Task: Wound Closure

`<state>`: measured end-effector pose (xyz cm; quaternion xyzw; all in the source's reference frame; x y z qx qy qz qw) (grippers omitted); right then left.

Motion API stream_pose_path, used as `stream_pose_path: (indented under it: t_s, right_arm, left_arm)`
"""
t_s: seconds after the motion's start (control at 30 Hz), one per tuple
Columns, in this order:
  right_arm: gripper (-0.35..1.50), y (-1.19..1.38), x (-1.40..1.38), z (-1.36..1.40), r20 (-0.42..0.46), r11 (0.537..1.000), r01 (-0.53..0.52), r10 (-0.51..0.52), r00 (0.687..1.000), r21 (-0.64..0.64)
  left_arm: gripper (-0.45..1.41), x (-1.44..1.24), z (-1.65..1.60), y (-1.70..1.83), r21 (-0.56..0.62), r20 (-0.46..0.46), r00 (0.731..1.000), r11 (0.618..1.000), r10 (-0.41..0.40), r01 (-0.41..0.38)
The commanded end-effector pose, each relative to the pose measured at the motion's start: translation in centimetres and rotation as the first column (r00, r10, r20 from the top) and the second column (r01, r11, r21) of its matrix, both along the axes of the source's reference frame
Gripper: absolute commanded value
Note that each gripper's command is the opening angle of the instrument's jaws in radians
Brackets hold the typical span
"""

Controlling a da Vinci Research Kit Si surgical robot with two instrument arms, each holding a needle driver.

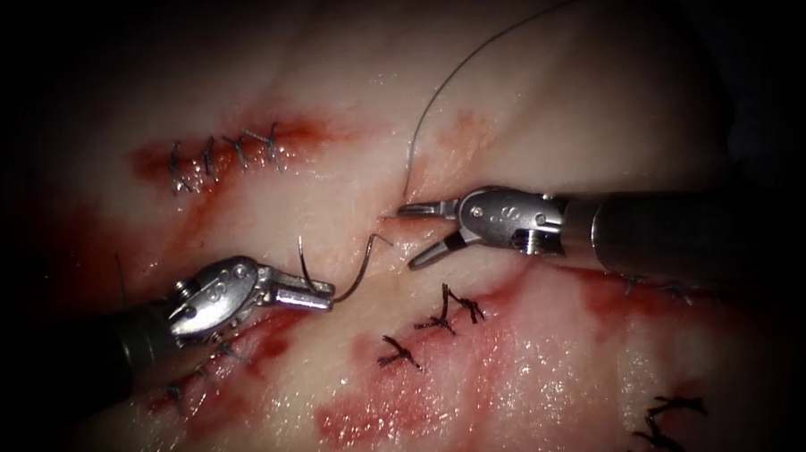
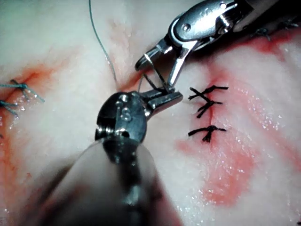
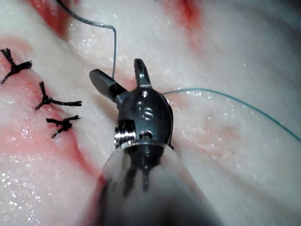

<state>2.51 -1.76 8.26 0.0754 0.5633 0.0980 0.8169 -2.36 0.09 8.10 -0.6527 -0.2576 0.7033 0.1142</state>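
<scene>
Near the middle of the tissue (image 1: 541,96), just left of the cut (image 1: 394,219), the left tool (image 1: 321,298) has its jaws closed on the needle (image 1: 355,272). It grips the needle about midway along its curve. One end curls up on the tool's left side and the other rises toward the cut, and the whole needle appears to lie clear of the tissue. Across the cut, the right tool (image 1: 414,236) has its jaws parted wide with nothing between them, the upper jaw resting at the cut's right lip. The thread (image 1: 443,82) rises from the tissue just above that upper jaw and arcs away toward the far right edge of the tissue. Closed stitches (image 1: 226,156) sit well off toward the far left, and dark knotted stitches (image 1: 446,314) lie just near of the two tools. Red fluid (image 1: 383,419) stains the tissue around them.
</scene>
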Motion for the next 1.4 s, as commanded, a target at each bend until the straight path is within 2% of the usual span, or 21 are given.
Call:
stream_pose_path:
  t_s: [0.03,0.2,0.33,0.4,0.47,0.6,0.67,0.73,0.83,0.93,1.03,1.1,1.23,1.3,1.4]
  right_arm:
    - [1.22,0.03,0.13,0.05,0.001,1.000,0.000,0.000,1.000,-0.002]
    - [1.11,0.00,0.20,0.09,0.015,1.000,0.002,-0.001,1.000,-0.011]
    - [0.93,-0.09,0.31,0.17,0.059,0.999,0.029,-0.028,0.998,-0.017]
    - [0.75,-0.13,0.34,0.21,0.082,0.999,0.044,-0.042,0.996,-0.017]
    - [0.46,-0.18,0.36,0.26,0.104,0.998,0.060,-0.057,0.993,-0.017]
    - [0.29,-0.20,0.35,0.32,0.143,0.997,0.072,-0.069,0.987,-0.018]
    - [0.14,-0.20,0.34,0.33,0.164,0.997,0.073,-0.069,0.984,-0.019]
    - [-0.35,-0.21,0.32,0.32,0.185,0.997,0.078,-0.074,0.980,-0.017]
    - [-0.35,-0.23,0.33,0.29,0.228,0.998,0.052,-0.047,0.973,-0.019]
    - [-0.35,-0.29,0.36,0.24,0.261,0.999,0.037,-0.045,0.964,0.035]
    - [-0.35,-0.41,0.41,0.11,0.279,0.998,0.034,-0.049,0.959,0.058]
    - [-0.35,-0.52,0.52,-0.07,0.300,0.997,0.037,-0.057,0.952,0.071]
    - [-0.35,-0.65,0.67,-0.29,0.303,0.996,0.037,-0.061,0.951,0.083]
    - [-0.35,-0.74,0.76,-0.41,0.293,0.994,0.048,-0.075,0.953,0.098]
    - [-0.35,-0.87,0.91,-0.59,0.263,0.989,0.088,-0.118,0.958,0.121]
  left_arm:
    - [-0.45,-0.06,0.03,0.02,-0.025,0.003,1.000,1.000,-0.002,0.003]
    - [-0.45,-0.05,-0.11,-0.06,-0.110,0.048,0.998,0.993,0.047,-0.042]
    - [-0.45,-0.05,-0.28,-0.12,-0.160,0.080,0.993,0.984,0.086,-0.072]
    - [-0.45,-0.04,-0.34,-0.12,-0.174,0.093,0.991,0.982,0.094,-0.077]
    - [-0.45,-0.02,-0.39,-0.13,-0.183,0.102,0.990,0.980,0.101,-0.081]
    - [-0.45,0.03,-0.47,-0.14,-0.191,0.107,0.987,0.977,0.119,-0.097]
    - [-0.45,0.04,-0.50,-0.14,-0.190,0.107,0.987,0.976,0.124,-0.102]
    - [-0.45,0.04,-0.54,-0.16,-0.196,0.106,0.985,0.974,0.133,-0.111]
    - [-0.45,0.04,-0.57,-0.19,-0.198,0.102,0.984,0.972,0.146,-0.124]
    - [-0.45,0.08,-0.60,-0.19,-0.203,0.100,0.983,0.970,0.156,-0.134]
    - [-0.45,0.11,-0.63,-0.10,-0.212,0.070,0.989,0.971,0.128,-0.111]
    - [-0.45,0.13,-0.65,-0.03,-0.218,0.058,0.997,0.975,0.058,-0.044]
    - [-0.45,0.17,-0.64,-0.04,-0.226,0.037,0.999,0.974,0.000,0.008]
    - [-0.45,0.20,-0.65,-0.06,-0.238,-0.003,0.999,0.971,-0.038,0.036]
    - [-0.45,0.25,-0.66,-0.09,-0.257,-0.036,0.990,0.958,-0.139,0.125]
